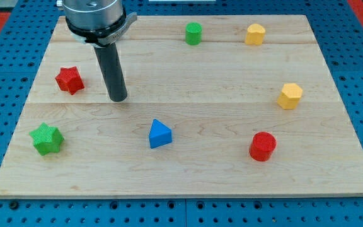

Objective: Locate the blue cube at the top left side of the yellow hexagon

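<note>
My tip (118,98) rests on the wooden board (188,183) at the view's left, just right of a red star block (69,80). A blue block (159,134), which looks more like a wedge than a cube, lies below and right of the tip, near the middle bottom. A yellow hexagon block (290,96) lies at the view's right, far from the blue block. Another yellow block (254,34) lies at the top right.
A green cylinder (193,33) stands at the top middle. A red cylinder (263,146) stands at the bottom right. A green star block (46,139) lies at the bottom left. The arm's dark mount (96,19) hangs over the top left.
</note>
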